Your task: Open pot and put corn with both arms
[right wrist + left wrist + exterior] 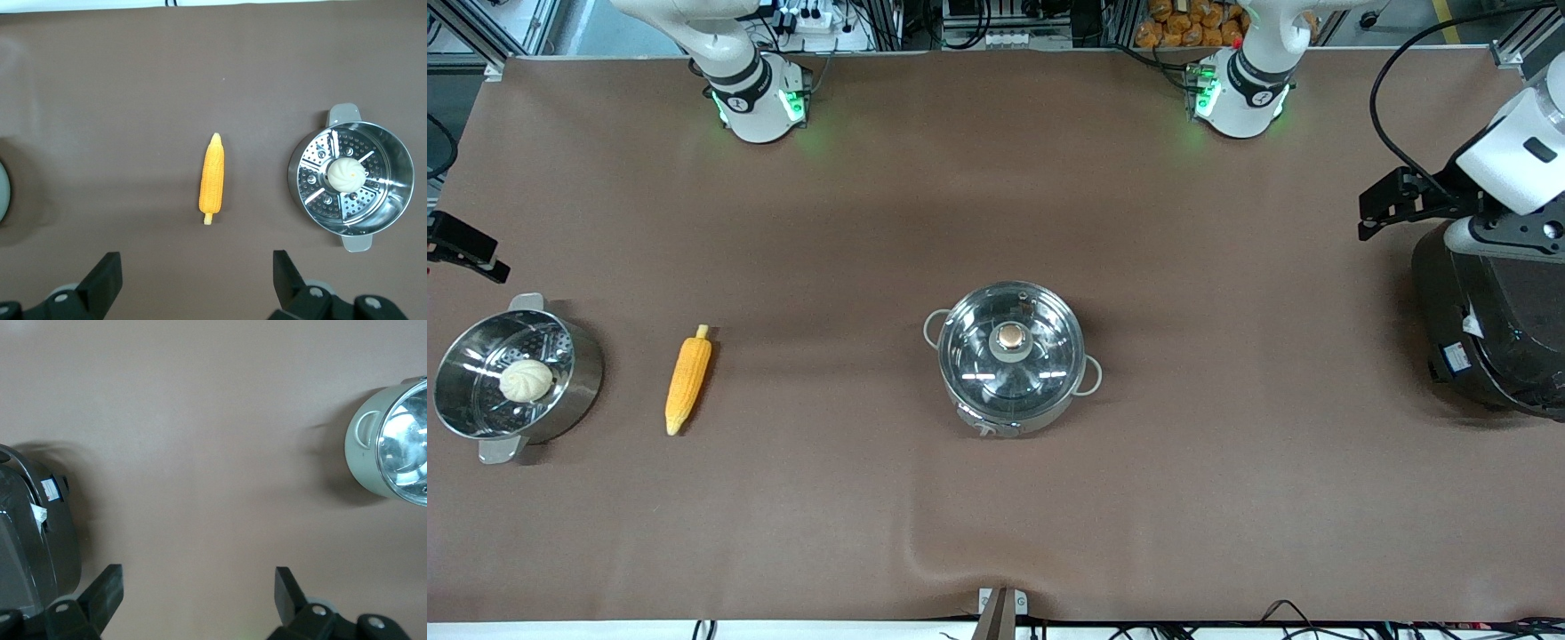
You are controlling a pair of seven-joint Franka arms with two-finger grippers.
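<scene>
The steel pot [1049, 414] with loop handles stands mid-table, its glass lid [1040, 356] with the copper knob [1011, 336] on it. The corn [688, 380] lies on the table toward the right arm's end. My left gripper [198, 590] is open and empty, up over bare table between the rice cooker and the pot [363, 450]. My right gripper [197, 273] is open and empty, up over the table near the corn [213, 181], apart from it. In the front view black and white parts of the left hand [1392, 203] and only black parts of the right hand [463, 247] show at the edges.
A steel steamer pot [585, 369] with a white bun [526, 380] stands beside the corn at the right arm's end. A big black rice cooker [1494, 329] stands at the left arm's end. The brown table cover has a wrinkle near the front edge [925, 551].
</scene>
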